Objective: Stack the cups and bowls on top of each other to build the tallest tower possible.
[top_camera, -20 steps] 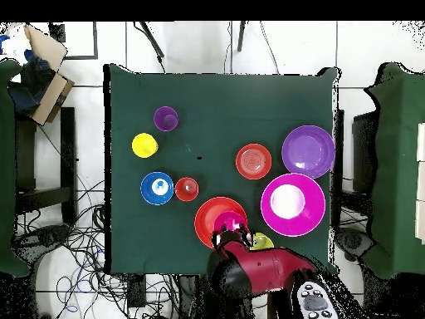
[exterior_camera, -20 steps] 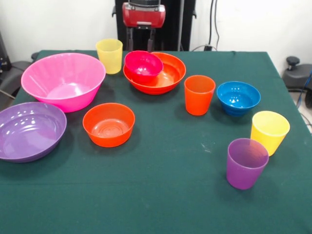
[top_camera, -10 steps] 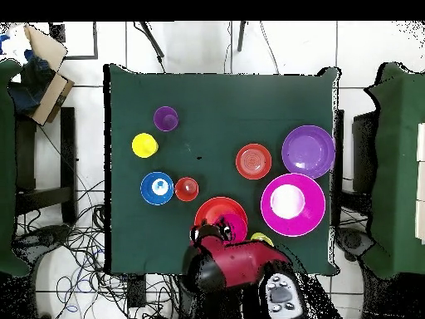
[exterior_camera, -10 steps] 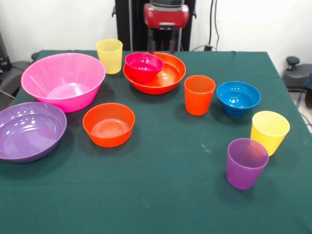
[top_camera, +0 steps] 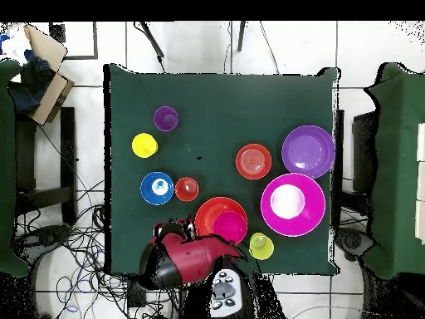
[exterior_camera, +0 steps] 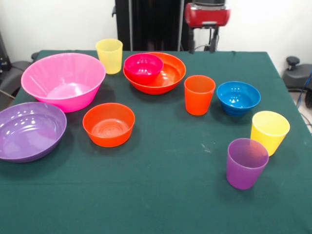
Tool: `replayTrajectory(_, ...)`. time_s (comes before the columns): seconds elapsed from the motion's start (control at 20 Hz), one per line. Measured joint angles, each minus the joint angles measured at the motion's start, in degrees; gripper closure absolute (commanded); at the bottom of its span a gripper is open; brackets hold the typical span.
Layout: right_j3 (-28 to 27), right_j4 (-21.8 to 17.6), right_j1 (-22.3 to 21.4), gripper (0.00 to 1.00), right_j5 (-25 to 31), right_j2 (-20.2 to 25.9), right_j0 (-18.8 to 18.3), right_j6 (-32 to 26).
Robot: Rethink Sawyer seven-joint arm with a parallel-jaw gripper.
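My gripper (exterior_camera: 203, 47) (top_camera: 171, 228) hangs open and empty over the table's far edge, behind the orange cup (exterior_camera: 199, 94) (top_camera: 187, 188). The magenta bowl (exterior_camera: 143, 67) (top_camera: 230, 226) sits inside the wide orange bowl (exterior_camera: 171, 73) (top_camera: 207, 218). Left of them are a yellow cup (exterior_camera: 109, 55) (top_camera: 261, 245), the big pink bowl (exterior_camera: 63, 80) (top_camera: 292, 204), the shallow purple bowl (exterior_camera: 29, 130) (top_camera: 308, 151) and the small orange bowl (exterior_camera: 108, 124) (top_camera: 254, 161). On the right stand the blue bowl (exterior_camera: 238, 97) (top_camera: 157, 188), a second yellow cup (exterior_camera: 269, 131) (top_camera: 144, 145) and the purple cup (exterior_camera: 246, 163) (top_camera: 166, 118).
Everything rests on a dark green tablecloth (exterior_camera: 161, 195) (top_camera: 224, 100). A cardboard box (top_camera: 46, 71) and green-covered tables (top_camera: 394, 166) flank the table, and cables (top_camera: 75, 241) lie on the floor by the robot's base.
The gripper has swung from above the magenta bowl to the right in the front view, along the far edge. The magenta bowl, tilted before, now sits level in the wide orange bowl.
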Motion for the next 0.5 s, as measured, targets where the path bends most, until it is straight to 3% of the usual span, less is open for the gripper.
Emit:
replayTrajectory(0.2, -0.2, 3.8, -0.9, 0.00, 3.0, -0.1, 3.5, 0.0)
replayTrajectory(0.5, -0.8, 5.8, -0.2, 0.00, 3.5, -0.5, 5.8, 0.0)
